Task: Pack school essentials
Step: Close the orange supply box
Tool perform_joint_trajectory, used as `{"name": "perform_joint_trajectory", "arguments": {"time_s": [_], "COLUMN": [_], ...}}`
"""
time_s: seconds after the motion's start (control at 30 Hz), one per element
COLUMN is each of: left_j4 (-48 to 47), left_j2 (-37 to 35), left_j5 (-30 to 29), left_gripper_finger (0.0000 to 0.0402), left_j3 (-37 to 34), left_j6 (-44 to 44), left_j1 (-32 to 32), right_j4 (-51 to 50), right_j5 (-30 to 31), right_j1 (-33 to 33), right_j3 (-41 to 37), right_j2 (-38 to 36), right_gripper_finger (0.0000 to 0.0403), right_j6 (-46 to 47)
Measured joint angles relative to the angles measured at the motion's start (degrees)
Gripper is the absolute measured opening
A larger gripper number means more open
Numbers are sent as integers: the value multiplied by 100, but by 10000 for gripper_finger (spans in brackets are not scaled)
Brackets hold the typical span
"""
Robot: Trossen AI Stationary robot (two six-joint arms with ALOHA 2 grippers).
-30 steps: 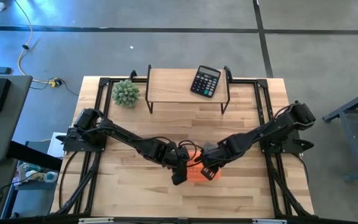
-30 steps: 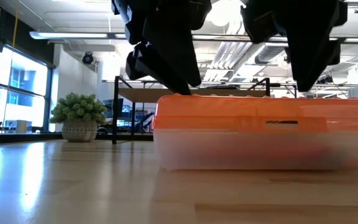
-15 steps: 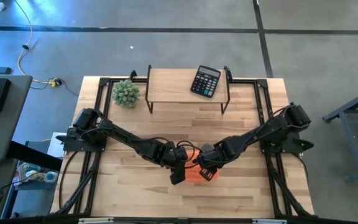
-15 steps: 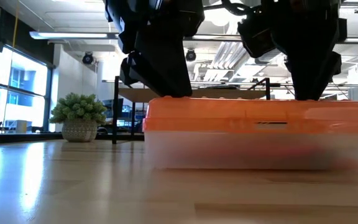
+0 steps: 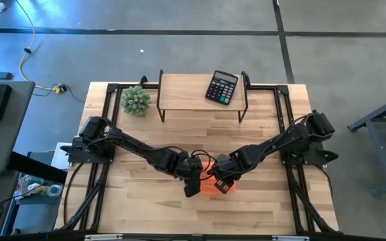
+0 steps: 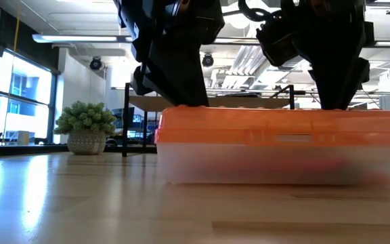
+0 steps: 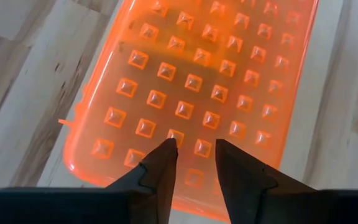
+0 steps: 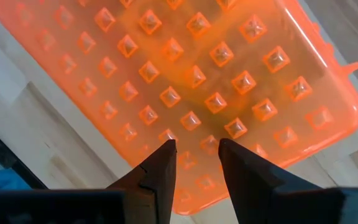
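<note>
A translucent box with a studded orange lid (image 5: 214,186) sits flat on the table, near its front middle. In the low view (image 6: 276,146) its contents show only as a reddish blur through the wall, so the school essentials are hidden. My left gripper (image 5: 193,185) comes down on the lid's left part (image 6: 181,100). My right gripper (image 5: 222,182) comes down on its right part (image 6: 334,103). Each has its fingers nearly together, with a narrow gap. My left gripper (image 7: 196,146) sets its fingertips (image 7: 166,149) down on the lid's studded top (image 7: 185,109), near one short end, slanting from above. My right gripper (image 8: 197,146) sets its fingertips (image 8: 165,149) on the lid's top (image 8: 191,118) toward the other end, from above. The box stays flat on the table.
A black calculator (image 5: 221,87) lies on a low wooden shelf (image 5: 193,90) at the far edge. A spiky green plant (image 5: 135,100) stands to the shelf's left, also seen in the low view (image 6: 85,129). Bare wood lies to the left of and in front of the box.
Both grippers came down slightly onto the lid. The lid still lies level. The box has slid a short way toward the table's left.
</note>
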Motion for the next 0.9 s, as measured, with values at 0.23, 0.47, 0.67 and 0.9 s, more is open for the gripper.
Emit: {"name": "perform_joint_trajectory", "arguments": {"time_s": [0.23,0.47,0.67,0.9], "left_j4": [15,-5,-25,-272], "left_j2": [-13,-8,9,7], "left_j5": [29,104,123,172], "left_gripper_finger": [78,75,75,74], "left_j3": [-2,95,281,291], "left_j6": [-7,-17,27,56], "left_j1": [-9,-16,-28,-6], "right_j4": [-15,-226,-366,-857], "right_j5": [34,360,548,590], "right_j1": [-24,50,77,77], "right_j3": [32,225,361,363], "right_j2": [-63,-156,-351,-396], "right_gripper_finger": [122,122,122,122], "right_j6": [2,-72,-85,68]}}
